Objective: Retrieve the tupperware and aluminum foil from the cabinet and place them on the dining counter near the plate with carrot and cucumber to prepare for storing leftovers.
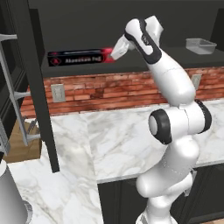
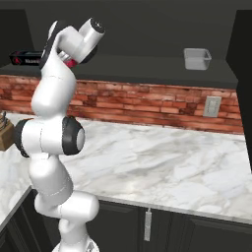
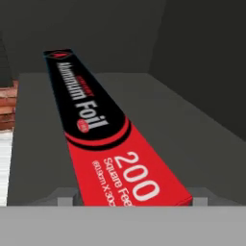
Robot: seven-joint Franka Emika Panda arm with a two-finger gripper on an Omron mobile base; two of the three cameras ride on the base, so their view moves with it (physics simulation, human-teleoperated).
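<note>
The aluminum foil [image 1: 81,58] lies flat on the shelf of the cabinet [image 1: 144,65], a long black box with its red end toward me. My gripper [image 1: 114,52] is at that red end. In the hand view the aluminum foil [image 3: 103,139] runs away from the gripper [image 3: 129,194] along the dark shelf [image 3: 192,139], and a finger [image 3: 65,194] stands open at each side of its red end. The tupperware [image 1: 200,45] rests farther right on the same shelf. From the right base view, the tupperware [image 2: 197,58] is clear of the arm, while my hand [image 2: 69,61] covers the near end of the foil [image 2: 27,58].
Below the cabinet run a red brick wall [image 1: 109,92] with an outlet [image 2: 212,106] and a marble wall counter [image 1: 131,135]. A black upright panel [image 1: 41,87] stands left of the foil. A wooden block [image 1: 19,146] and a grey cylinder [image 1: 11,197] sit far left.
</note>
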